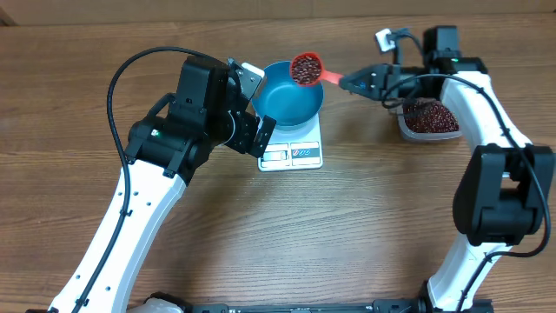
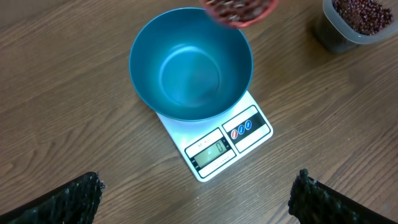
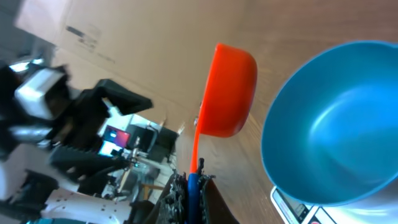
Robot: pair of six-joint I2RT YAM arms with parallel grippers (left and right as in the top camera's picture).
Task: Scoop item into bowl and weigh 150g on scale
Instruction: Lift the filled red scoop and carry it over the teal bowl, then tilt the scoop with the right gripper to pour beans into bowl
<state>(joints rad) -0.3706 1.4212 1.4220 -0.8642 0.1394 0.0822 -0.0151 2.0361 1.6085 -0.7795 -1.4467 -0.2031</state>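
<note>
The blue bowl [image 1: 289,94] [image 2: 189,65] [image 3: 336,124] stands empty on the white scale [image 1: 291,154] [image 2: 217,146] [image 3: 292,208]. An orange scoop [image 1: 305,69] [image 2: 239,9] [image 3: 227,90] heaped with dark red beans [image 1: 304,67] hangs level over the bowl's far rim. My right gripper [image 1: 352,83] [image 3: 191,180] is shut on the scoop's handle. My left gripper [image 1: 258,109] [image 2: 198,180] is open wide and holds nothing. It hovers at the bowl's left side, above the scale's left edge.
A clear plastic tub [image 1: 427,117] [image 2: 357,18] holding more beans sits on the wooden table to the right of the scale, under the right arm. The left arm's body [image 1: 165,143] lies to the left of the scale.
</note>
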